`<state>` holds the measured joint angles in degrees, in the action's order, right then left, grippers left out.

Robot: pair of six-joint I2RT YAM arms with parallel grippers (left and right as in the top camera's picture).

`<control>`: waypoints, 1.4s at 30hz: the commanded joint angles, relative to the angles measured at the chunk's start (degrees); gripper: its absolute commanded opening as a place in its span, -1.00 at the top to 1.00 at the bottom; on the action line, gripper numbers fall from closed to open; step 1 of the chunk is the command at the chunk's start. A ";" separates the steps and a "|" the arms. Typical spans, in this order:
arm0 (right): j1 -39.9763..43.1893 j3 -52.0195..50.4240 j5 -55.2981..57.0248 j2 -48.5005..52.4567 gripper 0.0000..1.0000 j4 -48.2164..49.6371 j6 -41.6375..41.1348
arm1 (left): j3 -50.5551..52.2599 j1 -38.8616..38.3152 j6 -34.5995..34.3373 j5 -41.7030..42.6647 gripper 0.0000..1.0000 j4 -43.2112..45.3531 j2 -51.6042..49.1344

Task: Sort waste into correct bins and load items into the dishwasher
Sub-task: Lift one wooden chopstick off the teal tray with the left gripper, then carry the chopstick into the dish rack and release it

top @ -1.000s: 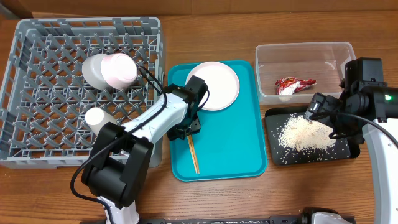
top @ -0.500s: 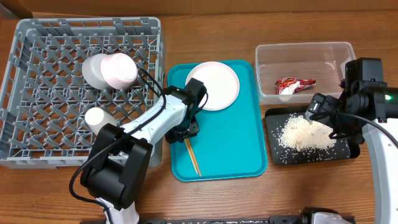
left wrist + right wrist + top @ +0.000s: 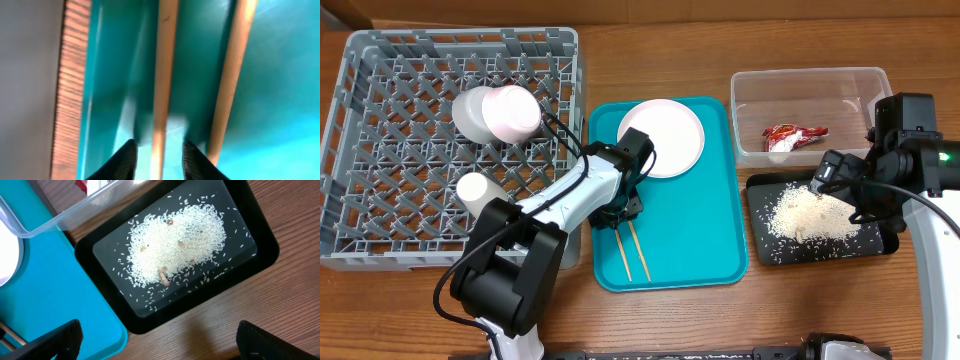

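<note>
Two wooden chopsticks [image 3: 631, 250] lie side by side on the teal tray [image 3: 700, 230]. In the left wrist view one chopstick [image 3: 162, 75] runs between my left gripper's [image 3: 159, 157] fingertips with a small gap each side, and the other chopstick [image 3: 231, 75] lies just right of them. The left gripper [image 3: 620, 212] is open, low on the tray. A white plate [image 3: 662, 138] sits on the tray's far part. A white bowl [image 3: 498, 113] and a cup [image 3: 472, 188] are in the grey rack [image 3: 380, 200]. My right gripper [image 3: 160, 347] is wide open and empty by the rice [image 3: 175, 242].
The black tray [image 3: 880, 245] holds the rice pile [image 3: 810, 215]. Behind it the clear tub [image 3: 750, 110] holds the red-and-white wrapper [image 3: 795, 135]. The rack's wall stands right beside the teal tray's left edge. The right arm [image 3: 910, 140] hangs over the table's right side.
The chopsticks lay together as one slanted line; now they lie apart as two near-parallel sticks. My left gripper has shifted slightly towards the rack. The right arm has not moved.
</note>
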<state>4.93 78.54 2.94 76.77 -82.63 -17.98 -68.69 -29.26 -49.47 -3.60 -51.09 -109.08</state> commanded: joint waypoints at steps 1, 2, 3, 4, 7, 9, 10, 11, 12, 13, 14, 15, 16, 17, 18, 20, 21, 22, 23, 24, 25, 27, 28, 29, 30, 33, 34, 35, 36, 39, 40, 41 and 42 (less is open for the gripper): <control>0.31 0.50 -0.02 -0.22 -1.00 -0.24 0.17 | 0.39 -0.07 -0.74 0.85 0.49 0.85 -0.33; 0.31 0.50 -0.04 -0.22 -1.00 -0.28 0.20 | 0.39 -0.07 -0.96 0.87 0.54 0.83 -0.33; 0.31 0.50 -0.02 -0.22 -1.00 -0.26 0.20 | 0.42 -0.07 -0.94 1.14 0.56 0.83 -0.33; 0.31 0.50 -0.02 -0.22 -1.00 -0.26 0.17 | 0.42 -0.07 -0.94 1.55 0.57 0.83 -0.33; 0.31 0.50 -0.02 -0.22 -1.00 -0.24 0.20 | 0.44 -0.07 -0.94 1.79 0.71 1.29 -0.33; 0.31 0.50 -0.02 -0.22 -1.00 -0.24 0.20 | 0.50 -0.07 -0.92 1.95 0.80 1.95 -0.33; 0.31 0.50 -0.02 -0.22 -1.00 -0.24 0.20 | 0.52 -0.07 -0.94 2.16 0.85 2.12 -0.33; 0.31 0.50 -0.02 -0.22 -1.00 -0.26 0.22 | 0.52 -0.07 -0.96 2.25 0.90 2.16 -0.33; 0.31 0.50 -0.02 -0.22 -1.00 -0.26 0.22 | 0.52 -0.07 -0.94 2.36 0.92 2.14 -0.33; 0.31 0.50 -0.02 -0.22 -1.00 -0.26 0.22 | 0.52 -0.07 -0.92 2.38 0.92 2.01 -0.33; 0.31 0.50 -0.02 -0.22 -1.00 -0.24 0.22 | 0.52 -0.07 -0.92 2.36 0.92 1.90 -0.33; 0.31 0.50 -0.02 -0.22 -1.00 -0.24 0.22 | 0.52 -0.07 -0.90 2.36 0.92 1.75 -0.33; 0.31 0.50 -0.02 -0.22 -1.00 -0.24 0.22 | 0.52 -0.07 -0.90 2.36 0.92 1.60 -0.33; 0.31 0.50 -0.02 -0.22 -1.00 -0.24 0.22 | 0.52 -0.07 -0.90 2.36 0.92 1.42 -0.33; 0.31 0.50 -0.02 -0.22 -1.00 -0.26 0.22 | 0.48 -0.02 -0.83 2.34 0.92 1.14 -0.31; 0.31 0.50 -0.02 -0.22 -1.00 -0.26 0.24 | 0.17 0.04 -0.17 2.01 0.92 0.74 -0.24; 0.31 0.50 -0.02 -0.22 -1.00 -0.28 0.28 | -0.15 0.07 0.72 1.95 0.92 0.57 -0.13; 0.31 0.50 -0.02 -0.22 -1.00 -0.28 0.42 | -0.76 0.09 1.88 1.92 0.92 0.13 0.11; 0.31 0.50 -0.02 -0.22 -1.00 -0.33 0.42 | -1.60 0.09 3.17 1.90 0.92 -0.39 0.37; 0.31 0.50 -0.02 -0.22 -1.00 -0.33 0.42 | -2.71 0.09 4.26 1.70 0.92 -1.27 0.68; 0.31 0.50 -0.02 -0.22 -1.00 -0.31 0.39 | -4.04 0.09 5.57 1.49 0.92 -2.32 1.09; 0.31 0.50 -0.02 -0.22 -1.00 -0.26 0.39 | -6.56 0.09 7.02 0.04 0.92 -4.48 1.86; 0.31 0.50 -0.02 -0.22 -1.00 -0.26 0.42 | -7.78 0.09 7.17 -0.98 0.92 -5.75 2.25; 0.31 0.50 -0.02 -0.22 -1.00 -0.28 0.42 | -9.27 0.09 7.45 -2.19 0.92 -7.30 2.82; 0.31 0.50 -0.02 -0.22 -1.00 -0.31 0.42 | -10.43 0.09 8.00 -3.02 0.92 -8.26 3.28; 0.31 0.50 -0.02 -0.22 -1.00 -0.28 0.42 | -14.12 0.11 11.34 -4.00 0.92 -10.51 4.74; 0.31 0.50 -0.02 -0.22 -1.00 -0.26 0.42 | -15.17 0.24 12.70 -4.24 0.92 -10.97 5.14; 0.31 0.50 -0.02 -0.22 -1.00 -0.26 0.42 | -16.35 0.50 13.99 -4.39 0.92 -11.72 5.60; 0.31 0.50 -0.02 -0.22 -1.00 -0.28 0.42 | -17.70 1.16 15.74 -4.48 0.92 -12.55 6.08; 0.31 0.50 -0.02 -0.22 -1.00 -0.31 0.42 | -21.07 3.69 22.77 -3.96 0.92 -14.36 7.19; 0.31 0.50 -0.02 -0.22 -1.00 -0.28 0.42 | -21.99 4.68 25.22 -3.87 0.92 -14.84 7.45; 0.31 0.50 -0.02 -0.22 -1.00 -0.26 0.42 | -22.97 6.01 27.96 -3.85 0.92 -15.30 7.67; 0.31 0.50 -0.02 -0.22 -1.00 -0.26 0.42 | -23.71 7.13 29.68 -3.87 0.92 -15.65 7.78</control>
<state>4.93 78.54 2.96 76.77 -83.11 -17.96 -89.19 -25.82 -30.17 -6.26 -65.89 -103.35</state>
